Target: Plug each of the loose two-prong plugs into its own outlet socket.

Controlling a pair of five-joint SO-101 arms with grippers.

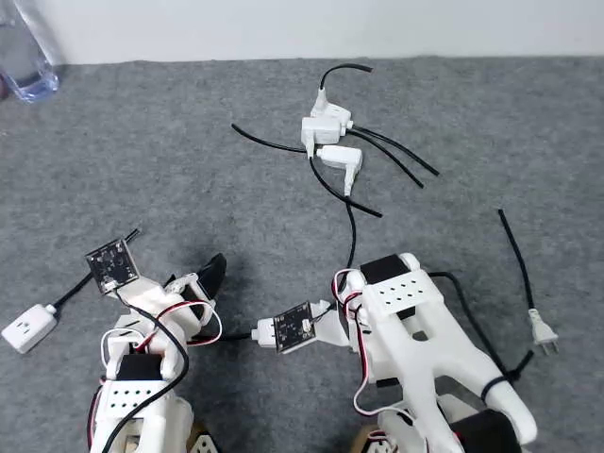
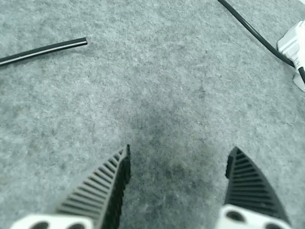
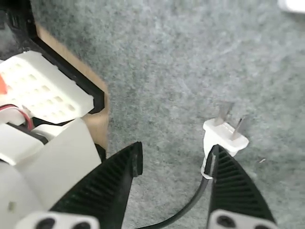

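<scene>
**Both hands spread, a loose plug at the right fingertip**

Ribbed black fingers [image 3: 228,191] of the right hand [image 3: 176,147] stand wide apart, low over the grey felt bench [image 3: 190,57]. A white two-prong plug [image 3: 226,136] lies on the felt just beside one fingertip, unpinched, with its prongs pointing away from the hand. Its black cord [image 3: 188,212] curves back between the fingers. Past the other finger is the right arm's white base [image 3: 38,95].

The left hand [image 2: 180,149] is spread too, with bare felt between its fingers and a cut cord end [image 2: 47,49] lying ahead to one side.

From above, a cluster of white outlet blocks [image 1: 326,125] sits near the far middle of the bench, with black cords fanning out from it. A white angled plug [image 1: 342,159] lies just beside the cluster. A single outlet block [image 1: 26,328] rests at the bench's left edge, near the left arm. A second loose plug [image 1: 543,332] lies well apart at the right, on its own cord.
</scene>
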